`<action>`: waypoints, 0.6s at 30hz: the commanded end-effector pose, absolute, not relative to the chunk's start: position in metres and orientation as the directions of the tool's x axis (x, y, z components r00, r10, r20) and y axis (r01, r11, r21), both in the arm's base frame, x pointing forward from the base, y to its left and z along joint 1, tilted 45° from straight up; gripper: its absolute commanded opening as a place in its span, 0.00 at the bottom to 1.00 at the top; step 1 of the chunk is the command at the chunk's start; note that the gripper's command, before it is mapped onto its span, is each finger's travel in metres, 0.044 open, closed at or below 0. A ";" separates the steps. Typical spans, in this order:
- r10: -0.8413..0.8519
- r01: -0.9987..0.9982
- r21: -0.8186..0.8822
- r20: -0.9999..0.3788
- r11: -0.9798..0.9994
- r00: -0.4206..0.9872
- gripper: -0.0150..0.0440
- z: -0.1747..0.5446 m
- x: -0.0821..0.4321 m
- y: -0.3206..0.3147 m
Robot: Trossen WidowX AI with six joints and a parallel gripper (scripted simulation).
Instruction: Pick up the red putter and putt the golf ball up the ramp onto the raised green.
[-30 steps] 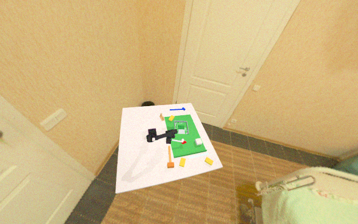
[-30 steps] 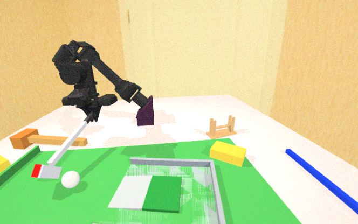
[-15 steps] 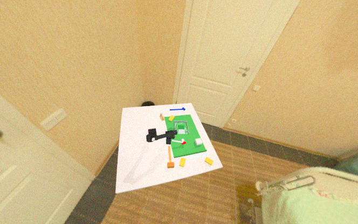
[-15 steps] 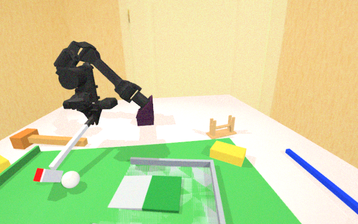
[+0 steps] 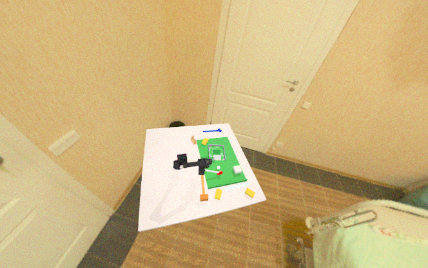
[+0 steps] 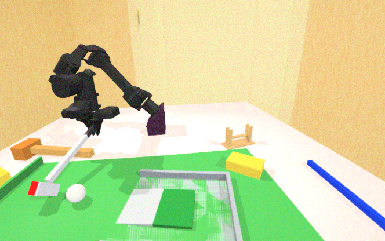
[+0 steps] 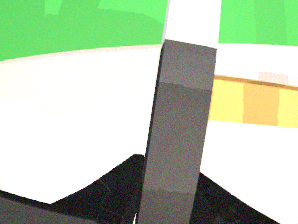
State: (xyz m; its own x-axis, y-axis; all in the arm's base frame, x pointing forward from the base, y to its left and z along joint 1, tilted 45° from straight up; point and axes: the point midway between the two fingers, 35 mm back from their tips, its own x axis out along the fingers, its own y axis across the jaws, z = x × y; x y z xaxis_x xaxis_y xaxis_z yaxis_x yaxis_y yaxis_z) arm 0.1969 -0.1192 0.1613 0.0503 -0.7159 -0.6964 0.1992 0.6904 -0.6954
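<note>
Exterior view: my gripper (image 6: 94,131) (image 7: 157,167) pinches the upper end of the one putter (image 5: 213,171) (image 6: 68,157) (image 7: 182,120), whose pale shaft slants down to a grey head with a red end. The one white golf ball (image 5: 218,167) (image 6: 76,193) sits just beside that head, on the green mat (image 5: 230,175) (image 6: 95,220) (image 7: 100,30), away from the ramp (image 5: 218,158) (image 6: 140,207) and the raised green (image 5: 216,152) (image 6: 174,208). I can read no brand, label or writing. Behind stands one small wooden rack (image 5: 193,140) (image 6: 238,145). Top view: I count three yellow blocks, one orange mallet (image 5: 204,196) (image 6: 26,149), one blue stick (image 5: 212,131) (image 6: 345,192) and one white cube (image 5: 237,169), all on the tabletop (image 5: 164,145) (image 6: 203,116) (image 7: 60,110) or mat. Wrist view: the shaft, dark at its near part and white beyond, runs up between my fingers; no lettering shows on it.
</note>
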 end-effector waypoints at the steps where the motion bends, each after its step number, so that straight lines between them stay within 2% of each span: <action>1: -0.717 0.200 -0.695 -0.695 0.691 0.060 0.25 0.166 0.197 -0.123; 7: -0.713 0.200 -0.692 -0.699 0.694 0.053 0.25 0.157 0.201 -0.115; 12: -0.698 0.197 -0.678 -0.714 0.708 0.056 0.25 0.110 0.222 -0.069; 18: -0.712 0.199 -0.690 -0.700 0.696 0.059 0.25 0.069 0.223 -0.026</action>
State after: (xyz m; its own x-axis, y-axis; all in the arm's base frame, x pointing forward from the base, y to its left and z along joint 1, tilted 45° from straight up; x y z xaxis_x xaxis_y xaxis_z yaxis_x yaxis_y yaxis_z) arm 0.2247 -0.0409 0.0843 0.0561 -0.7026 -0.7094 0.1876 0.7052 -0.6837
